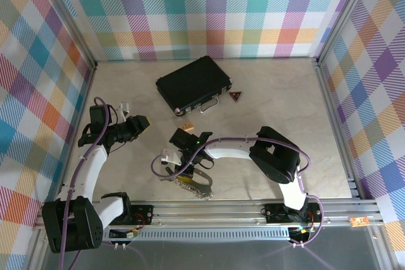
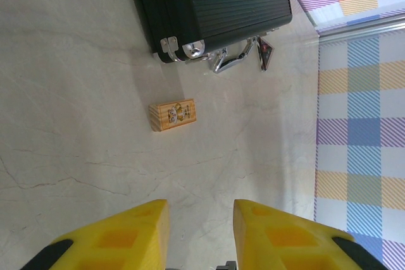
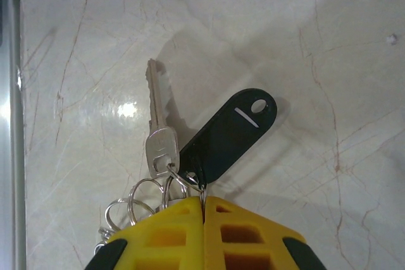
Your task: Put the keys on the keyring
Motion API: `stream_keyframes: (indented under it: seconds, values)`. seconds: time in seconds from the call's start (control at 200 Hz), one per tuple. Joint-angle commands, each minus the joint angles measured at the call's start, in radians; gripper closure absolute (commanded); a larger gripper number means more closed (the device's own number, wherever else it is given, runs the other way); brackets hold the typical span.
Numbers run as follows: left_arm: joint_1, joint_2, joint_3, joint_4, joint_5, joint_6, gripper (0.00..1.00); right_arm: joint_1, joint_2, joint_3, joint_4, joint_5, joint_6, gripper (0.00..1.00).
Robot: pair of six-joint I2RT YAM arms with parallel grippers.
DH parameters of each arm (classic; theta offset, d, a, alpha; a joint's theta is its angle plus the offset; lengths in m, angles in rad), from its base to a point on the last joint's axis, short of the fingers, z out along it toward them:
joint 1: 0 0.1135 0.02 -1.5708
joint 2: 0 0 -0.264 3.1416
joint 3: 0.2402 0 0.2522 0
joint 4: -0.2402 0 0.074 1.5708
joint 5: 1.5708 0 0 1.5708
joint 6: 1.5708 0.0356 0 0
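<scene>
Right gripper [image 3: 204, 202], on the near side of the black case [image 1: 193, 83], clamps a split ring [image 3: 185, 180] bearing silver key [image 3: 158, 124] and black tag [image 3: 231, 134]; left gripper [image 2: 200, 213], left of it, fingers [image 2: 126, 235] apart.

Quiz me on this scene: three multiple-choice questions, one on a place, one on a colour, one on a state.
1. The wooden block lies: A) on the table, apart from the black case; B) on the case; C) against the wall.
2. The tag among the keys is: A) red; B) black; C) white.
3. The right end effector is: A) wide open; B) shut, holding the keys by their ring; C) shut on nothing.
A: bare table lies between them. B: it shows black beside the silver blade. B: its fingers meet on the ring.
</scene>
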Motion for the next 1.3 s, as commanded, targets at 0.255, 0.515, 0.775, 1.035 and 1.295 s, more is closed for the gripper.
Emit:
stream_keyframes:
  seconds: [0.255, 0.515, 0.775, 1.035, 1.295]
  values:
    - [0.018, -0.054, 0.039, -0.053, 0.005, 0.060, 0.66, 0.008, -0.185, -0.171, 0.192, 0.069, -0.060, 1.00]
    - [-0.066, -0.113, 0.061, -0.003, 0.033, 0.091, 0.66, -0.039, -0.332, -0.281, 0.339, 0.085, 0.000, 1.00]
    - [-0.246, -0.133, 0.107, 0.127, 0.035, 0.097, 0.67, -0.081, -0.523, -0.365, 0.446, 0.131, 0.026, 1.00]
    - [-0.364, -0.169, 0.155, 0.205, 0.039, 0.106, 0.68, -0.156, -0.720, -0.440, 0.581, 0.125, 0.047, 1.00]
    - [-0.461, -0.187, 0.176, 0.325, 0.076, 0.069, 0.68, -0.263, -0.877, -0.455, 0.675, -0.060, 0.147, 1.00]
